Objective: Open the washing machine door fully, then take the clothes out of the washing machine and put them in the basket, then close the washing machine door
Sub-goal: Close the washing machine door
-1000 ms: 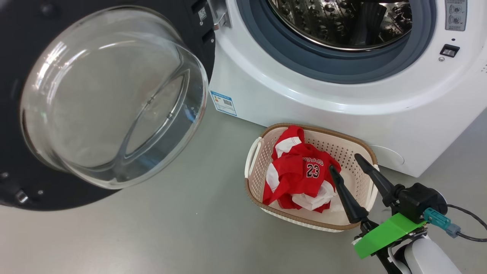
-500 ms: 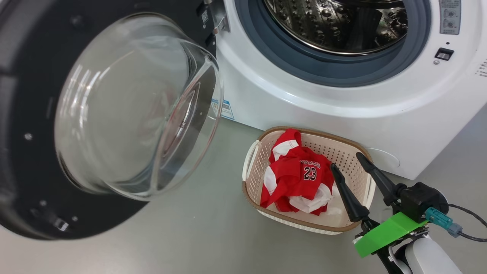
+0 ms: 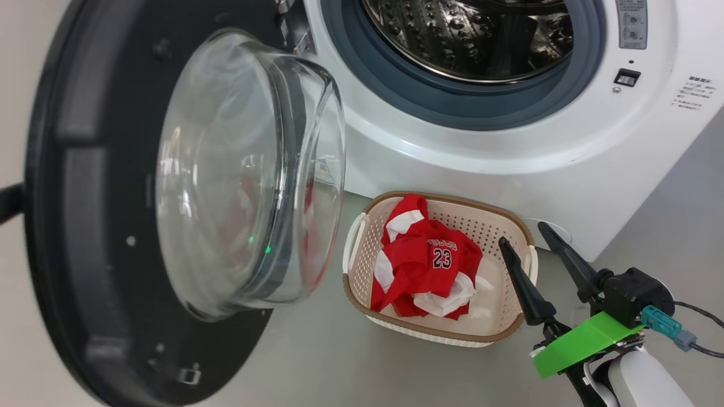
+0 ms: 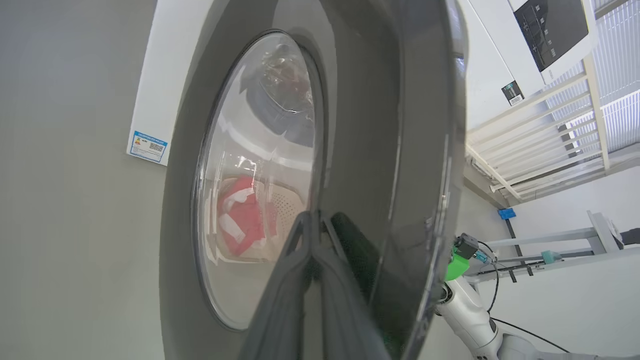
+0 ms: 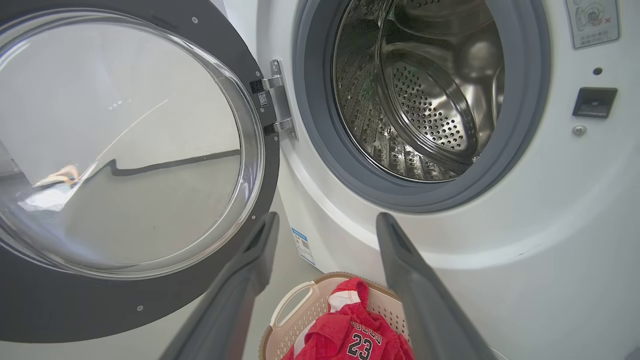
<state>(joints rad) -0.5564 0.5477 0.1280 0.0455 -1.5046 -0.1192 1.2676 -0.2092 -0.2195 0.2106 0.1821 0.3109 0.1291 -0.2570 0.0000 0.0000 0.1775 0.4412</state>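
At the left of the head view, the washing machine door (image 3: 73, 226) stands swung out on its hinge, its glass bowl (image 3: 237, 181) turned toward the washing machine (image 3: 509, 152) and its exposed steel drum (image 3: 452, 34). The left end effector (image 4: 312, 216) is closed, tips against the door's dark outer face. On the floor (image 3: 317, 362) just before the machine, the basket (image 3: 447, 198) holds the clothes (image 3: 430, 265). The right end effector (image 3: 521, 233) hovers at the basket's right end, fingers spread wide, gripping nothing.

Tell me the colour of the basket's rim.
Brown, around the cream basket; the head view shows it best.
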